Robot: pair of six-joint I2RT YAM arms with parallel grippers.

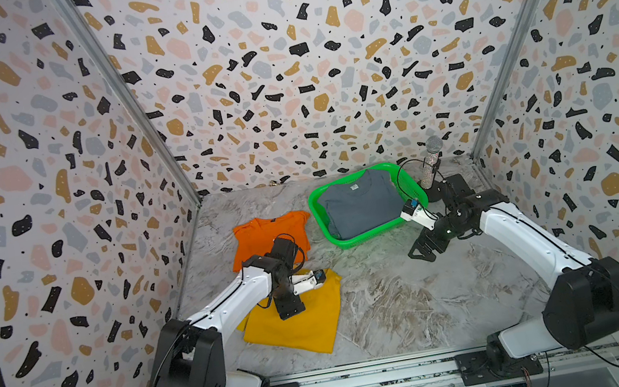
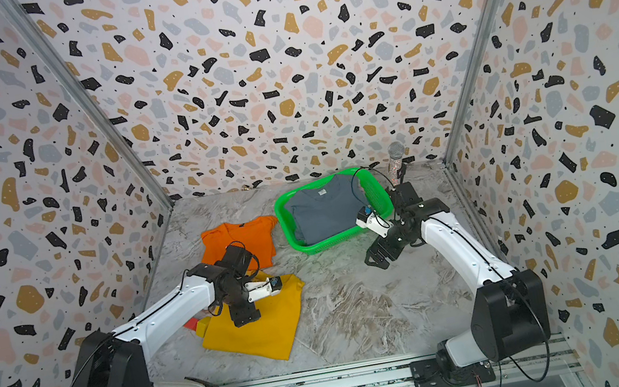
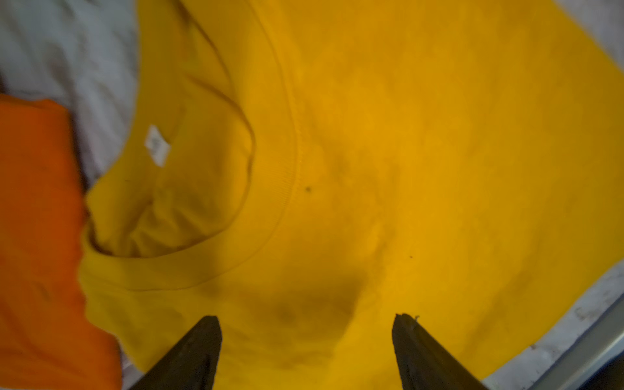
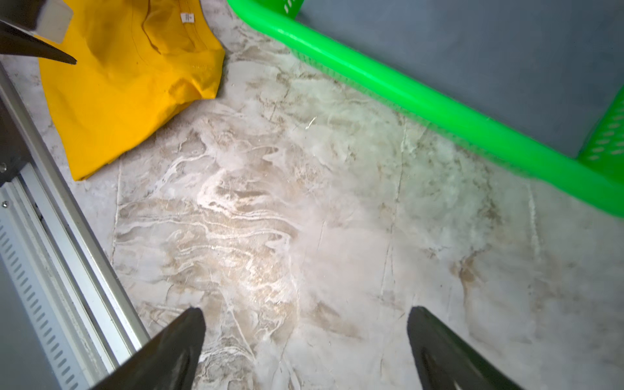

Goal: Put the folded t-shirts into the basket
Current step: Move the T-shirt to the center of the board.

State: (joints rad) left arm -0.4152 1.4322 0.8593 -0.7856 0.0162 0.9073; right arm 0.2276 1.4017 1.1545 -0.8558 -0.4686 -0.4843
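Mustard yellow t-shirt (image 1: 299,326) (image 3: 405,169) lies folded at the near left of the marbled worktop (image 1: 401,306). At the far middle, the green basket (image 1: 369,237) holds the grey-blue t-shirt (image 1: 360,207) (it covers the whole floor). The orange t-shirt (image 1: 260,236) lies just beyond the yellow one. The left pincer (image 1: 291,313) (image 3: 305,320) hangs over the yellow collar, spread wide, gripping nothing. The right pincer (image 1: 422,254) (image 4: 304,314) hovers over bare worktop just nearer than the basket, also wide and empty.

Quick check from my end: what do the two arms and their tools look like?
Both match: left arm and right arm are white, with bulky black joints and thin black cables along them. Left tool and right tool have dark, tapering pointed fingers.
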